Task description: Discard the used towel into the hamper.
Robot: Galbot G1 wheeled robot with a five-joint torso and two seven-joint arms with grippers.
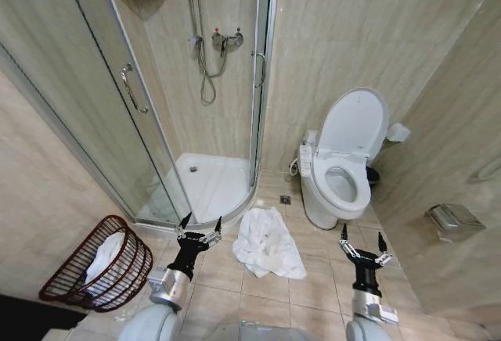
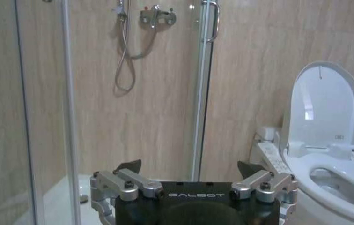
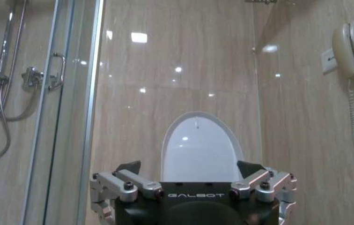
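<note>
You are looking at the towel [image 1: 268, 253] lying crumpled on the floor [image 1: 227, 294] at 12 o'clock, between your two hands. Your left hand [image 1: 201, 227] is hovering released at 11 o'clock, just beside it; your right hand [image 1: 362, 241] is waiting released at 1 o'clock, before the toilet [image 1: 344, 161]. The hamper [image 1: 106, 267] is leaning at 9 o'clock, white cloth [image 1: 104, 256] showing inside.
</note>
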